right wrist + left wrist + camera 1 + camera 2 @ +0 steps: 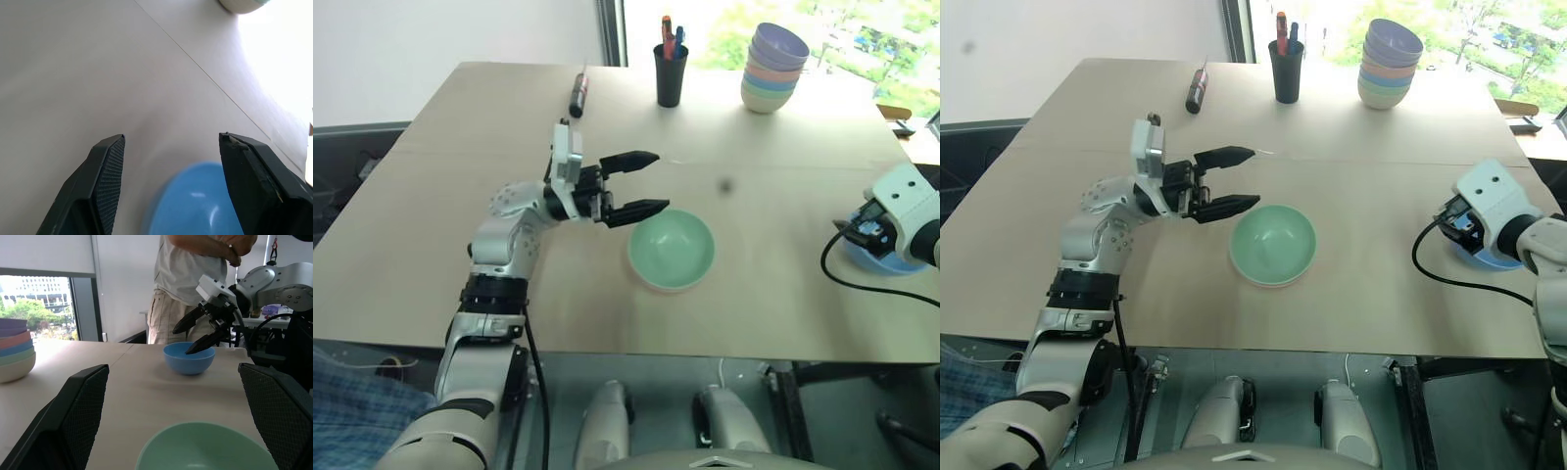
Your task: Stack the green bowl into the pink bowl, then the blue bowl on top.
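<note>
The left gripper hangs above the pale wooden worktop with its two black fingers spread wide and nothing between them. Just past its fingertips, to the right, sits the green bowl, nested inside the pink bowl, whose salmon rim peeks out beneath it. Well to the right, near the worktop's edge, the right gripper stands partly open and empty, its fingertips poised over the blue bowl, one finger reaching past the rim. In my judgement the risk lies here: the bowl sits close to the edge, so a closing finger that only catches the thin rim could push or tip it off. A person stands beyond the worktop.
</note>
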### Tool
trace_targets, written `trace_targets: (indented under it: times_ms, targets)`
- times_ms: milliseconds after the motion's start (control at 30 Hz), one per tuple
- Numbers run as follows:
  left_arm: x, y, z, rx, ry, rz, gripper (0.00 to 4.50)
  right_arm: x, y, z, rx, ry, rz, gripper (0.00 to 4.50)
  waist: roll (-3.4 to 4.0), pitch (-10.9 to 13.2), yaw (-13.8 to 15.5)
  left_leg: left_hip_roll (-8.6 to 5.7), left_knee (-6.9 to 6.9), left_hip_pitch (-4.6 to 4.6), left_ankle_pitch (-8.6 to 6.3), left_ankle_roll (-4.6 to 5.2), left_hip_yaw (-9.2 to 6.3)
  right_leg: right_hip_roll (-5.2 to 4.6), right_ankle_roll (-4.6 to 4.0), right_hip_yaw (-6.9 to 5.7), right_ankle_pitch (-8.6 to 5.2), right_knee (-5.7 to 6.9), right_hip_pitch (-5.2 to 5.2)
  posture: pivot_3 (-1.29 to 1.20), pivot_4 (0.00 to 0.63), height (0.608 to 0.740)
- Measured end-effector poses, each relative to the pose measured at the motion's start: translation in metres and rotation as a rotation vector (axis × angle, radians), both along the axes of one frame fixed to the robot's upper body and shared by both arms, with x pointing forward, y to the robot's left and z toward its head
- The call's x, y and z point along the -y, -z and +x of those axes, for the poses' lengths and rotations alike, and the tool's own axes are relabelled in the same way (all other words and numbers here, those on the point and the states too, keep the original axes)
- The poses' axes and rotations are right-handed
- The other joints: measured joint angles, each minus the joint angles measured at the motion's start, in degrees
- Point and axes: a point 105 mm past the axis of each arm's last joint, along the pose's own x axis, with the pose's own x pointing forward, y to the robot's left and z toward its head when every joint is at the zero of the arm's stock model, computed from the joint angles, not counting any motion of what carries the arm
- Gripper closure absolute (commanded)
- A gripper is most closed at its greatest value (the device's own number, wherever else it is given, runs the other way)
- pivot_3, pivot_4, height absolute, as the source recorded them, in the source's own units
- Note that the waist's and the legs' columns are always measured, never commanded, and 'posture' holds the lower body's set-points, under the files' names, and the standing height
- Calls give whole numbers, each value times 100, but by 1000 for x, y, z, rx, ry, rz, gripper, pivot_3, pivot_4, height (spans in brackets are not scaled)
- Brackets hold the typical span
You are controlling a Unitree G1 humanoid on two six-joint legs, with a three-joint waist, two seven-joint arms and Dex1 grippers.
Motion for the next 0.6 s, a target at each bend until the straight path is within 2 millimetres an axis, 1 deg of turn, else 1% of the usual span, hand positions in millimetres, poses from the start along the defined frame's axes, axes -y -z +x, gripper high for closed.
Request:
trace_targets:
  times_ms: [100, 167, 233, 367, 433, 467, 500, 533, 567, 600]
  targets:
    - [3, 0, 0, 4, 14, 0, 0, 4, 19, -1, -50, 27, 52, 1295, 0, 0, -5, 0, 0, -1, 0, 0, -1, 0, 1, 0, 0, -1, 2, 0, 150, 740]
    - [4, 0, 0, 3, 18, 1, 0, 7, 26, -1, -68, 45, 71, 1295, 0, 0, -6, -1, 0, 0, 0, 0, -2, -1, 1, 0, 0, -2, 3, 0, 150, 740]
    - [6, 1, 1, 2, 23, -1, 0, 15, 36, 1, -87, 76, 83, 1295, 0, 0, -6, -1, 0, 0, 0, 0, -4, -1, 1, -2, 0, -4, 6, 0, 150, 740]
    - [8, 2, 0, 5, 32, -1, 0, 33, 73, -2, -176, 130, 94, 1295, 1, 0, 7, -2, -1, -1, 0, 0, -7, -1, 1, -5, 0, -10, 8, 0, 150, 740]
    - [8, 2, 0, 6, 33, -1, 0, 34, 75, -1, -173, 122, 93, 1801, 1, -1, 2, -2, -1, 0, 0, 0, -7, 0, 2, -4, 1, -10, 10, 0, 150, 740]
    - [8, 2, 0, 6, 33, -1, 0, 36, 77, 0, -171, 121, 94, 1970, 1, -1, -7, -2, -1, 3, 0, 1, -7, 0, 2, -5, 1, -11, 13, 0, 150, 740]
    - [8, 2, 0, 6, 32, 0, 0, 37, 78, 0, -168, 117, 93, 2439, 1, -1, -11, -2, -1, 2, 0, 1, -7, 0, 2, -5, 1, -11, 13, 0, 150, 740]
    - [8, 2, 0, 6, 32, 0, 0, 37, 80, 1, -168, 113, 91, 2723, 1, -1, -13, -2, 0, 3, 0, 1, -9, 0, 2, -6, 1, -11, 15, 0, 150, 740]
    - [8, 2, 0, 6, 32, 0, 0, 38, 81, 1, -168, 110, 90, 3219, 1, -1, -15, -2, 0, 3, 0, 1, -10, 0, 2, -7, 1, -11, 15, 0, 150, 740]
    - [8, 2, 0, 6, 31, 0, 0, 38, 81, 2, -167, 106, 89, 3454, 1, -1, -17, -2, 0, 3, 0, 1, -10, 0, 3, -7, 1, -11, 15, 0, 150, 740]
